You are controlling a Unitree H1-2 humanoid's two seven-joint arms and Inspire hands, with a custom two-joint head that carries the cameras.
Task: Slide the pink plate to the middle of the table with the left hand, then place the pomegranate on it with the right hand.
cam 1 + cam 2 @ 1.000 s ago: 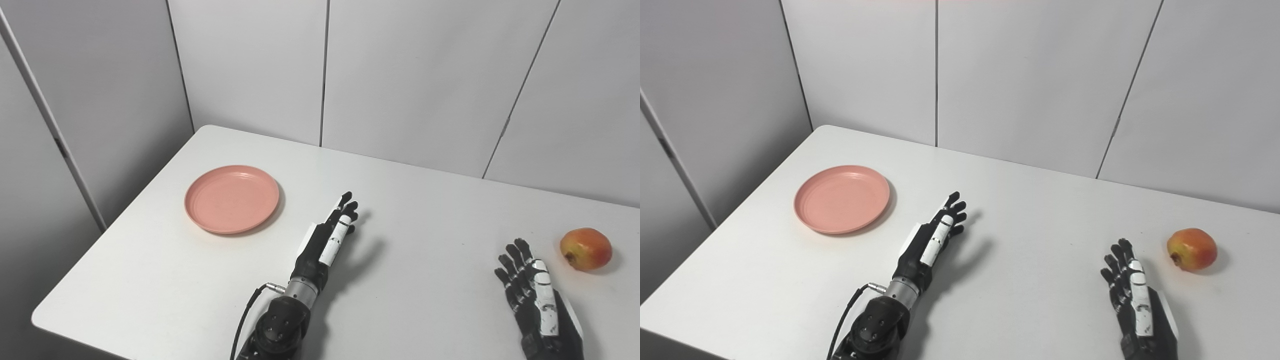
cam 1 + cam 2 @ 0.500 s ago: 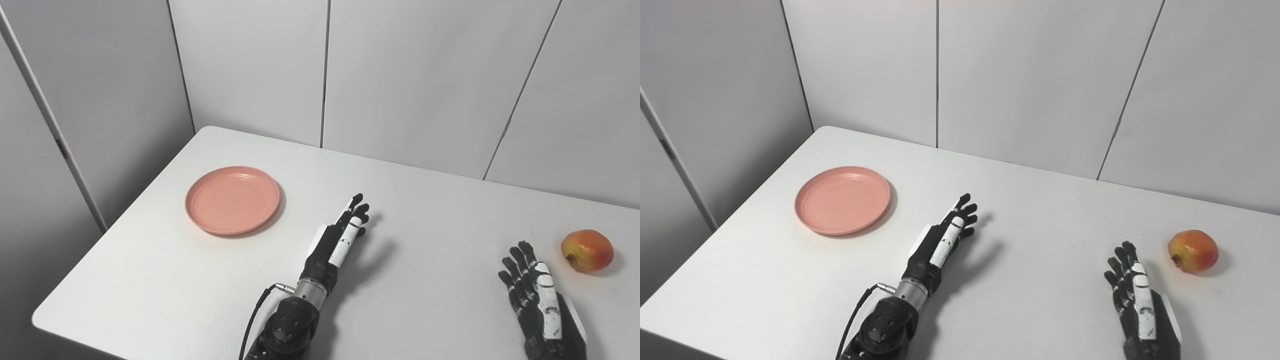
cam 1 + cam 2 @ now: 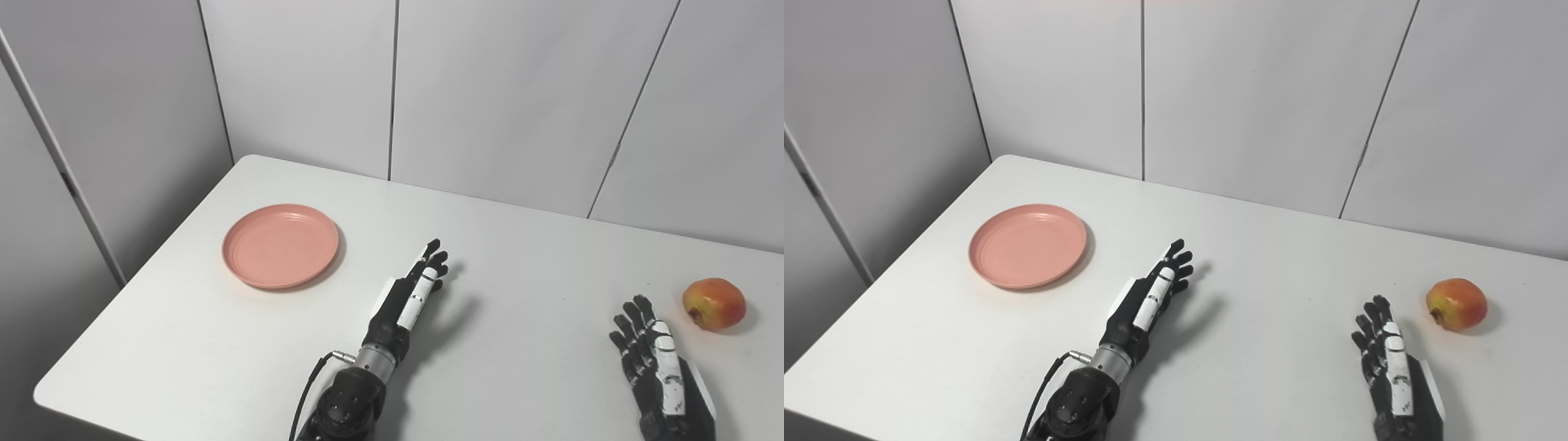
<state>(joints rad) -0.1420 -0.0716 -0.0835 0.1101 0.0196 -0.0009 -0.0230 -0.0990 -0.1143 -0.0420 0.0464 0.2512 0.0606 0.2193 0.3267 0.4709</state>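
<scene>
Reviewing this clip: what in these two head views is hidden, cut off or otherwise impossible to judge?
- Right hand: its wrist and arm are cut off by the bottom edge in both views.
- Left hand: seen edge-on, so its palm side is hidden; whether it touches the table cannot be told.
- Pomegranate: its far side is hidden by its own body.
- Pink plate: its underside is hidden.
- Table: its near edge runs off the bottom of the picture.

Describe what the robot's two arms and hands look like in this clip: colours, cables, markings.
Both are black, jointed robotic hands with white panels. The left hand has a white strip along one finger and a white plate on its side; behind it come a silver wrist ring, a dark rounded forearm housing and a black cable on a metal plug. The right hand carries a white finger strip with small dark marks.
</scene>
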